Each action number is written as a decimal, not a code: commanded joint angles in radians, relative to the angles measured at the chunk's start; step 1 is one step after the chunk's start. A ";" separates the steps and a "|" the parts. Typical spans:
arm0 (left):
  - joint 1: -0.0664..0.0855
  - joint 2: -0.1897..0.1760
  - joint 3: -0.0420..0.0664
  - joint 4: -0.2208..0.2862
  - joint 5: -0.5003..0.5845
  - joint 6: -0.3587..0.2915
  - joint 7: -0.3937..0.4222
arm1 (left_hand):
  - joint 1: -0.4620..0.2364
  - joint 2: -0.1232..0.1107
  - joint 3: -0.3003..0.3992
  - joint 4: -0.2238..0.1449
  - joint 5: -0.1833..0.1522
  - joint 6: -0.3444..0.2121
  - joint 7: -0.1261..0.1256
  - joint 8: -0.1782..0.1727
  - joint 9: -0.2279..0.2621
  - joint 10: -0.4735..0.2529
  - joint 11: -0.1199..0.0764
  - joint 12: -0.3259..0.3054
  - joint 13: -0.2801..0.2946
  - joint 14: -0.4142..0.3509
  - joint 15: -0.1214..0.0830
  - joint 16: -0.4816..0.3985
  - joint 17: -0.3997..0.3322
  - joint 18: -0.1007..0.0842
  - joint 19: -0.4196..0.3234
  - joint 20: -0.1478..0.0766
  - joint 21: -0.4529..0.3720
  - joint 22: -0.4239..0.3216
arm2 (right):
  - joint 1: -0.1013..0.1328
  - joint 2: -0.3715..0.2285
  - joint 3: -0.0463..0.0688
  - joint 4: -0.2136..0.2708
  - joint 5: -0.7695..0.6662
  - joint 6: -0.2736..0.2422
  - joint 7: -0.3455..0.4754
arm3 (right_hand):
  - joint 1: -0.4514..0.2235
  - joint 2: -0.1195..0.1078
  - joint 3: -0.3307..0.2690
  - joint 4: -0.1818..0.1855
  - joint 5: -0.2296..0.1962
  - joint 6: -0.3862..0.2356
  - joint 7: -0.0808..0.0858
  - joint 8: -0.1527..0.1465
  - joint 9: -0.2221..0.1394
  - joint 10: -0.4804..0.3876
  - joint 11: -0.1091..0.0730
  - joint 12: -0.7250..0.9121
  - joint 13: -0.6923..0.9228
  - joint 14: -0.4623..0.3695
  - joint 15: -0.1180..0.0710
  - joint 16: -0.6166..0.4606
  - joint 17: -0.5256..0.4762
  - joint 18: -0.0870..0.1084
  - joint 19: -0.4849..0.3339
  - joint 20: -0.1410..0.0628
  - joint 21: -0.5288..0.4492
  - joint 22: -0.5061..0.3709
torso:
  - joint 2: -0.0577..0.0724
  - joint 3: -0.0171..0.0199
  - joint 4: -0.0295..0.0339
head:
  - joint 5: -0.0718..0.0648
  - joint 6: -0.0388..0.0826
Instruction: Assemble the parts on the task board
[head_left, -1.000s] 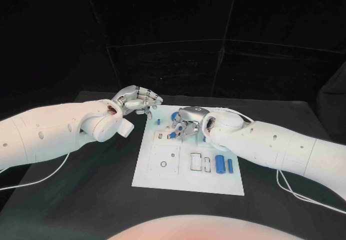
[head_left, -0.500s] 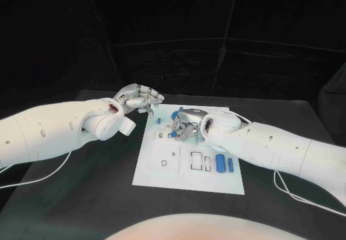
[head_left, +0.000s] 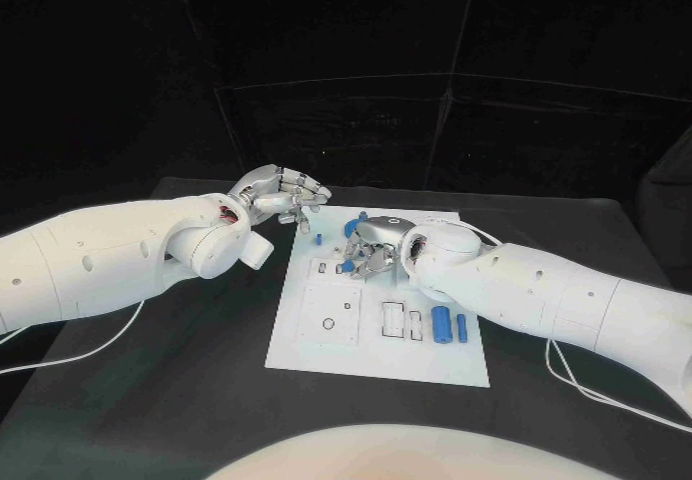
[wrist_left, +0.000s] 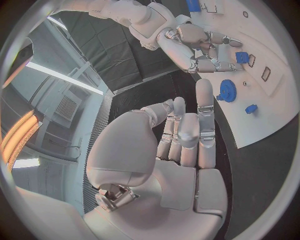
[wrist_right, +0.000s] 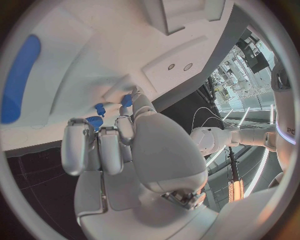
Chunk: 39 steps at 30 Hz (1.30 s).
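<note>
Head view puts the white task board (head_left: 378, 340) in the middle of the black table (head_left: 173, 400), its long side running away from the robot. Toward its near right lie a thick blue cylinder (head_left: 440, 324) and, just right of it, a thinner blue pin (head_left: 462, 329), side by side and apart from the hands. At the far end a blue gear (wrist_left: 226, 92) stands on the board with a small blue block (wrist_left: 250, 108) near it, both seen from the left wrist.

The right hand (head_left: 372, 245) hangs over the far middle of the board, palm down, the forearm reaching in from the near right. Its fingers are curled close together with their tips at the board, and a small blue part (wrist_left: 241, 56) sits between them; the right wrist view shows blue bits at the fingertips (wrist_right: 127, 101) against the board face, so the hand looks to be pinching that piece.

The left hand (head_left: 276, 194) is raised beside the far left corner of the board, off its edge and not touching it. In the left wrist view its fingers (wrist_left: 205, 125) are partly curled, some more than others, thumb folded alongside, with nothing held in them.
</note>
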 joint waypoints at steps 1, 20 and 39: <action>0.001 0.000 0.001 0.002 0.007 -0.006 0.023 | -0.007 0.000 0.006 -0.002 0.000 0.001 0.009 -0.001 -0.001 -0.007 -0.001 0.000 -0.001 -0.006 0.000 -0.003 -0.001 0.020 -0.008 0.000 -0.005 -0.001 | 0.001 0.003 0.001 0.000 -0.005 0.022 -0.001 | 0.002 0.018 0.009 0.002 -0.002 0.008 0.005 -0.004 0.002 0.004 -0.001 0.003 -0.003 0.067 0.002 0.006 0.091 -0.001 0.004 0.000 0.005 0.002 | -0.001 0.0001 0.0000 | -0.001 -0.002; 0.001 0.003 0.001 0.000 0.007 -0.004 0.015 | -0.011 -0.002 0.019 -0.009 0.001 -0.002 0.010 0.001 -0.004 -0.010 -0.001 0.001 -0.007 -0.008 0.000 -0.005 -0.005 0.020 -0.008 0.001 -0.007 -0.002 | 0.000 0.011 0.001 -0.012 -0.011 0.096 -0.037 | -0.014 0.042 0.039 0.006 -0.008 0.054 -0.009 0.006 0.004 0.008 -0.011 0.012 0.003 0.068 -0.005 0.008 0.096 -0.001 0.004 -0.005 0.007 0.005 | -0.001 -0.0001 -0.0002 | -0.002 -0.012; 0.001 0.004 0.001 -0.001 0.007 0.005 0.001 | -0.012 -0.005 0.036 -0.021 0.000 -0.003 0.011 0.005 -0.007 -0.014 0.000 0.004 -0.015 -0.009 0.000 -0.005 -0.010 0.020 -0.008 0.001 -0.007 -0.002 | 0.000 0.005 0.000 0.002 -0.065 0.029 -0.057 | -0.006 0.055 0.101 -0.012 0.015 0.104 -0.027 0.021 0.006 0.013 -0.028 0.017 0.010 0.070 -0.019 0.014 0.106 -0.005 0.011 -0.017 0.017 0.025 | -0.001 0.0001 -0.0013 | -0.003 -0.016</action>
